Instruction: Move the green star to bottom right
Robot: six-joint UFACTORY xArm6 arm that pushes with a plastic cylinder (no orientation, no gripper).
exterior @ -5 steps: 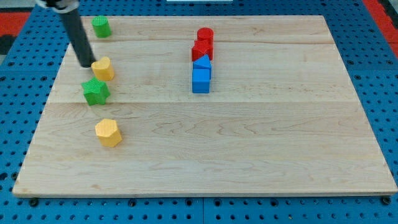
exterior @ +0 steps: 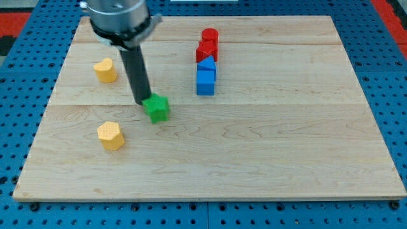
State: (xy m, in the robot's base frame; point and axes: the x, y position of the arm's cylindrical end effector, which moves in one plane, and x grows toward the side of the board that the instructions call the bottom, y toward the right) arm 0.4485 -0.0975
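Note:
The green star [exterior: 156, 108] lies left of the board's middle. My tip [exterior: 142, 102] touches its upper left side. The dark rod rises from there toward the view's top left. The other green block seen earlier at the top left is hidden behind the arm.
A yellow block [exterior: 105, 70] lies at the left, and a yellow hexagonal block [exterior: 110, 135] lies below it. Two red blocks [exterior: 208, 44] and two blue blocks [exterior: 205, 76] form a column at the upper middle. The wooden board [exterior: 254, 159] sits on a blue pegboard.
My tip has moved right and down, pushing the green star about a hundred pixels to the right and slightly down. The arm now covers the green block at the top left.

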